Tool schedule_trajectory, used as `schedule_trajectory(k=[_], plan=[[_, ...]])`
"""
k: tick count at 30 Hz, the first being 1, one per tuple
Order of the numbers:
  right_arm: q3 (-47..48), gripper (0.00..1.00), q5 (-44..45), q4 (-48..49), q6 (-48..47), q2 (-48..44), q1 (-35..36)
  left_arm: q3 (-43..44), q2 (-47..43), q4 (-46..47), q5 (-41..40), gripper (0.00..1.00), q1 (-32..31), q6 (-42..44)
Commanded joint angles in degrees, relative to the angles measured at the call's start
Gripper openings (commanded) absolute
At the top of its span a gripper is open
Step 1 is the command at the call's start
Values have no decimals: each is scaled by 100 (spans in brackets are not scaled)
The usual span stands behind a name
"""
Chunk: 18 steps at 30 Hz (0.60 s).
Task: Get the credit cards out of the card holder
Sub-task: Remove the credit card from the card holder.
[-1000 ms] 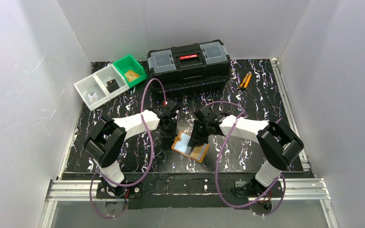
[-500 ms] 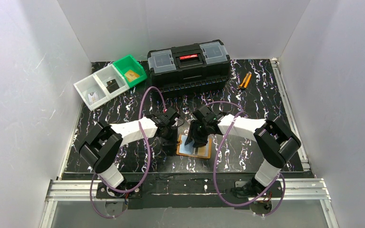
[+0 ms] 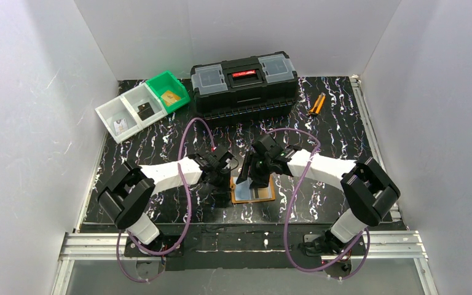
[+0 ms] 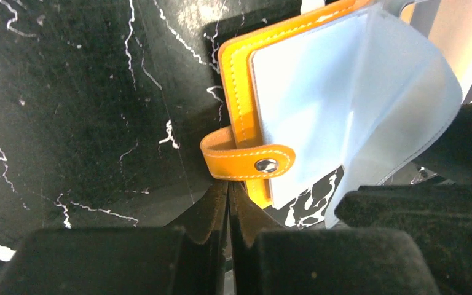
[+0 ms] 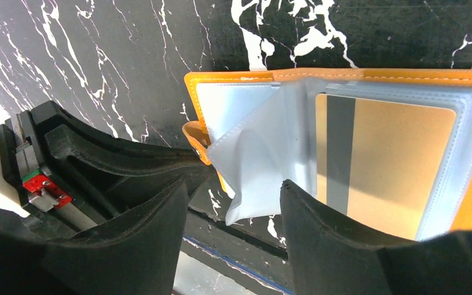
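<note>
The orange card holder (image 3: 269, 198) lies open on the black marbled table between both grippers. Its clear bluish pockets (image 4: 319, 104) fan up loosely. One pocket holds a gold-tan credit card (image 5: 393, 166) with a dark stripe. My left gripper (image 4: 228, 184) is shut, its tips touching the lower edge of the holder's snap strap (image 4: 246, 161); nothing shows between the jaws. My right gripper (image 5: 230, 200) stands open above the holder's left half, and the corner of a loose pocket leaf (image 5: 252, 184) hangs between its fingers, ungripped. In the top view the left gripper (image 3: 221, 184) and right gripper (image 3: 252, 179) nearly meet.
A black toolbox (image 3: 244, 83) stands at the back centre. To its left are white bins (image 3: 129, 112) and a green bin (image 3: 169, 91) holding cards. Orange-handled pliers (image 3: 315, 104) lie at the back right. White walls enclose the table.
The card holder, tilted and raised over a second ago, now lies flat and squared up. My right gripper has opened. The left gripper has stayed shut and shifted toward the near edge.
</note>
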Motion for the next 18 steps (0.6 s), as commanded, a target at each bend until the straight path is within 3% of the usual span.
schedule_trajectory(k=[1,18], plan=[[-129,65,-136,247,93,-68,26,-164,-437,28,107,1,-37,-6],[0,69,-466,582,50,490,27,87,-1089,-526,178,8,-35,175]])
